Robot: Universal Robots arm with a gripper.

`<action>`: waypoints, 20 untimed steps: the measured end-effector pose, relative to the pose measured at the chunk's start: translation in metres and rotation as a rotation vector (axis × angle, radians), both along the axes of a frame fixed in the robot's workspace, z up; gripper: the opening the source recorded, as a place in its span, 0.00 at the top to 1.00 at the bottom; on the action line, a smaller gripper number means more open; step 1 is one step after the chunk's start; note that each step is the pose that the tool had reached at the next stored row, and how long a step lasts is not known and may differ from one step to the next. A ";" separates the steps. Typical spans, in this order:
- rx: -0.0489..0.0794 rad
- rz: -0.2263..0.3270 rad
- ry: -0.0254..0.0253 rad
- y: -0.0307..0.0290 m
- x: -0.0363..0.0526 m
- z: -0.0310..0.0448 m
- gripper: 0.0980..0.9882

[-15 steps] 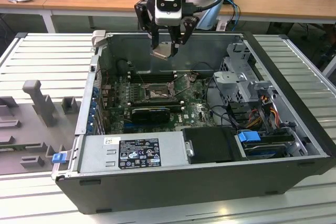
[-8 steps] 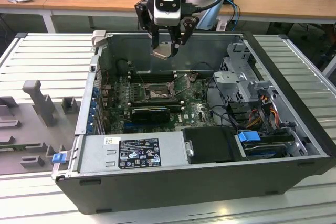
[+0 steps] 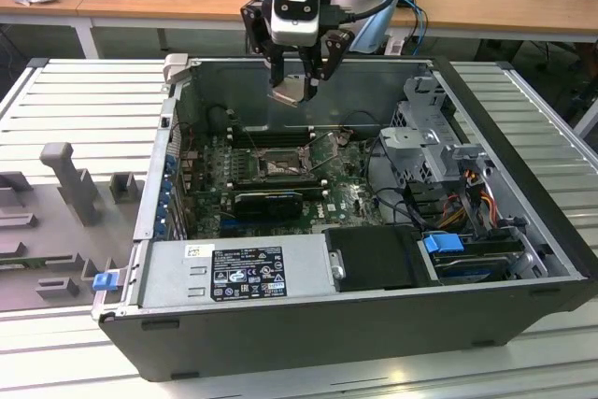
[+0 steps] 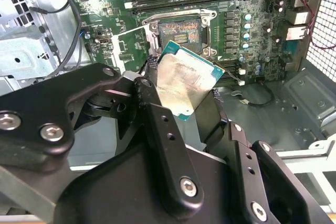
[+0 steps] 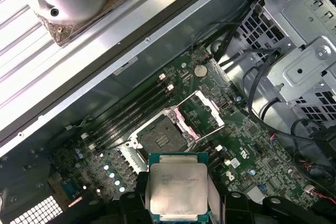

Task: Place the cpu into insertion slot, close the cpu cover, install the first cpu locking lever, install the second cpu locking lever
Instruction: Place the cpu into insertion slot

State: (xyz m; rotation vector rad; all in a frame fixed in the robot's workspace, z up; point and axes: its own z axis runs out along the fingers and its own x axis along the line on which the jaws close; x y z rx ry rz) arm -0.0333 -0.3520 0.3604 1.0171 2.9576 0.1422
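Observation:
My gripper (image 3: pixel 291 89) hangs over the open computer case, shut on the cpu (image 3: pixel 288 93), which is tilted between the fingers. In both wrist views the cpu (image 4: pixel 184 80) (image 5: pixel 177 187) shows its dull silver top and green edge, pinched from two sides by the black fingers (image 4: pixel 152 108). Below it on the green motherboard lies the insertion slot (image 5: pixel 161 137) (image 4: pixel 181 34) (image 3: pixel 277 167), uncovered and with its pin field showing. The cpu cover (image 5: pixel 206 109) (image 4: pixel 128 45) is swung open beside the slot. The cpu is well above the slot and does not touch the board.
Long black memory slots (image 3: pixel 266 133) run behind the socket. A grey power supply box (image 3: pixel 234 268) fills the case's front, and a metal drive cage (image 3: pixel 430 147) with cables stands at the exterior view's right. Grey fixtures (image 3: pixel 70 184) sit on the ribbed table.

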 end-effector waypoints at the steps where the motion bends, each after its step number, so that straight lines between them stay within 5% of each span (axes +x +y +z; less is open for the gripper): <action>1: 0.000 -0.003 0.0000 0.0000 0.0000 0.0000 0.52; 20: 0.000 -0.065 0.0000 0.0000 0.0000 0.0000 0.52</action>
